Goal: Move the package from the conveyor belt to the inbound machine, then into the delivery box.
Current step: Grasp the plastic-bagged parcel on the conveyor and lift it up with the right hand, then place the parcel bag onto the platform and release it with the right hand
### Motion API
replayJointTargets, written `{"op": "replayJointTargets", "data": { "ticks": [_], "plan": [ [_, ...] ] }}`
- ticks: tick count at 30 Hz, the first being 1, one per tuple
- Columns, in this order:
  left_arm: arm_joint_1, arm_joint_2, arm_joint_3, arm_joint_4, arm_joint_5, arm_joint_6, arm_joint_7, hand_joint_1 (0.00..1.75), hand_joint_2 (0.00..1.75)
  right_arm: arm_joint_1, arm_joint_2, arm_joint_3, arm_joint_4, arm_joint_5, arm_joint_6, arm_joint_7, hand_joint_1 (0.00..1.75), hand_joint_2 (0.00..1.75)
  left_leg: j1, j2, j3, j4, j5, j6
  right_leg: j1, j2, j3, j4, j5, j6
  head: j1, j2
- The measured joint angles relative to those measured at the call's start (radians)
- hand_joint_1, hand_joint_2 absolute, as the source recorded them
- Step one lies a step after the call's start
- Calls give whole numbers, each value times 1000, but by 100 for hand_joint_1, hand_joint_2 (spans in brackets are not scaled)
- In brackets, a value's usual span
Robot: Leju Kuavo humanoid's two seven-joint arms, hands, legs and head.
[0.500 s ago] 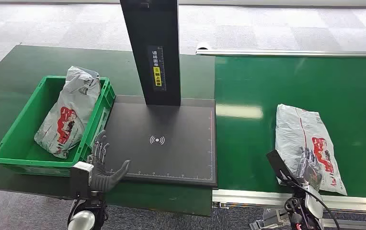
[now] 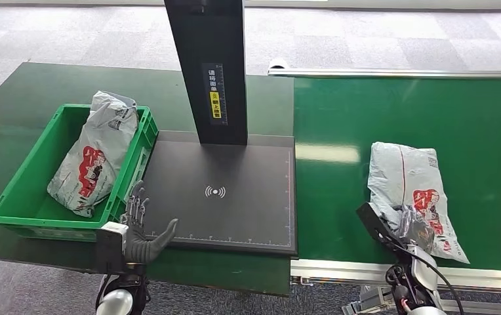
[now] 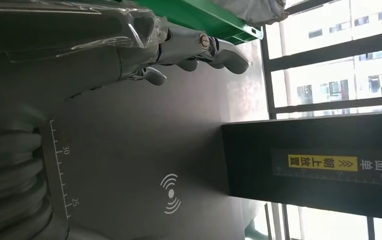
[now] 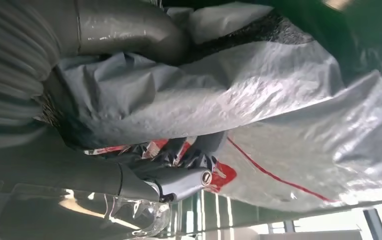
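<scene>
Right hand (image 2: 413,226) had its fingers dug into the near end of the grey package (image 2: 410,190), gripping the crumpled plastic, and that package lay on the green conveyor belt (image 2: 392,111), near its front edge. Left hand (image 2: 140,226) was just hanging open with fingers spread over the front corner of the black inbound machine (image 2: 235,197), right beside the green delivery box (image 2: 21,197), which already had another grey bag (image 2: 94,157) leaning in it

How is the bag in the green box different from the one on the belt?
The package in the crate leans tilted against the green crate wall, untouched; the package on the conveyor lies flat on the conveyor belt, its near end crumpled in the right hand. Both are grey plastic mailers with red print.
</scene>
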Motion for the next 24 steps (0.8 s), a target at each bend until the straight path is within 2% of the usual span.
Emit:
{"op": "replayJointTargets", "data": {
  "ticks": [3, 8, 12, 16, 20, 24],
  "plan": [
    [0, 1, -2, 3, 4, 11, -5, 0, 175, 13, 19, 9, -73, -10, -13, -42, 175, 175, 0, 0, 0, 0, 0, 0, 0, 0, 0, 0, 0, 0, 0, 0],
    [0, 7, 16, -14, 19, 43, -20, 0, 175, 67, 56, 75, -316, -74, -45, -125, 175, 175, 0, 0, -2, 0, 0, 0, 1, 0, -2, 0, 0, 0, 0, 0],
    [4, 13, 61, -73, 21, 59, -29, 0, 175, 127, 76, 201, -567, -146, -61, -185, 175, 175, 1, 0, -4, -1, 0, 0, 1, 0, -4, 0, 0, 0, 0, 0],
    [10, 14, 101, -143, 10, 59, -35, 0, 175, 148, 88, 368, -755, -204, -38, -194, 175, 175, 1, 1, -3, -1, 0, 0, 1, 0, -4, 0, 0, -1, 0, 0],
    [10, 13, 123, -180, 1, 59, -40, 0, 175, 144, 108, 487, -834, -250, 17, -198, 175, 175, 1, 0, -3, -1, 0, 0, 1, 0, -3, 0, 0, -1, 0, 0],
    [-1, 13, 136, -197, -1, 59, -42, 0, 175, 123, 135, 574, -847, -287, 92, -203, 175, 175, 0, 0, -3, -1, 1, 0, 1, 0, -3, 0, 0, 0, 0, 0]
  ]
}}
